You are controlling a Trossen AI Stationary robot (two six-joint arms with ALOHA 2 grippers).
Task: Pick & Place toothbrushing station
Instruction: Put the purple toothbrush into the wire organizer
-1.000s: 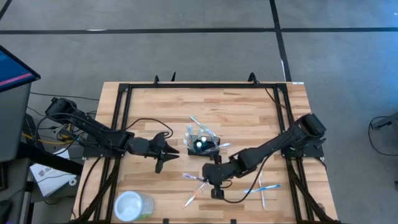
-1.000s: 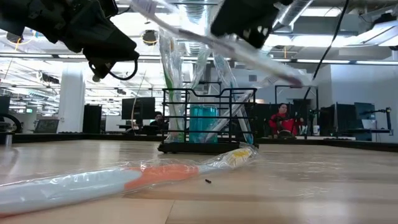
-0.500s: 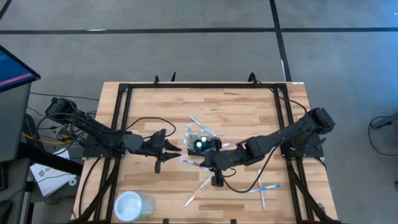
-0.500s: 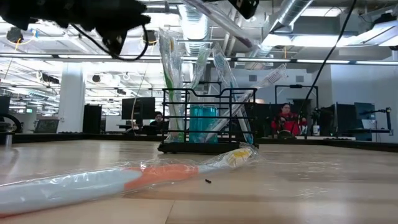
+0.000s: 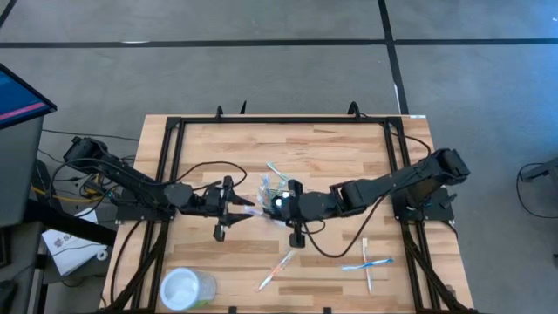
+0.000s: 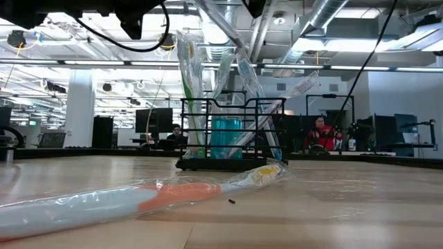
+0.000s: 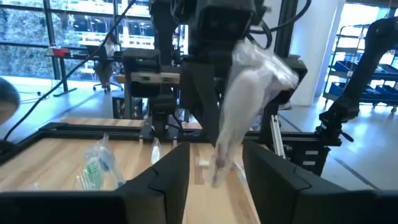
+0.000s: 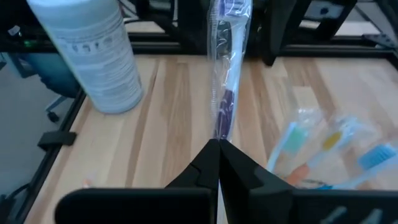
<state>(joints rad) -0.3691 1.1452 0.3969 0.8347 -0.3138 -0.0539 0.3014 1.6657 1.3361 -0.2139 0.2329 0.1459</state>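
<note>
Toothbrushing station, a small black wire-mesh caddy, is seen at the centre of the high view. Close above it, a clear-wrapped purple toothbrush is clenched by the right gripper; a tilted insertion risks snagging the packed brushes. Further left, the left gripper is held spread.

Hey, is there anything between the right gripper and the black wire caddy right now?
Nothing visible stands between them. The right gripper, shut on a wrapped toothbrush, is right at the black wire caddy in the high view. The left gripper hovers open just beyond the caddy's other side, near the toothbrush's tip.
</note>
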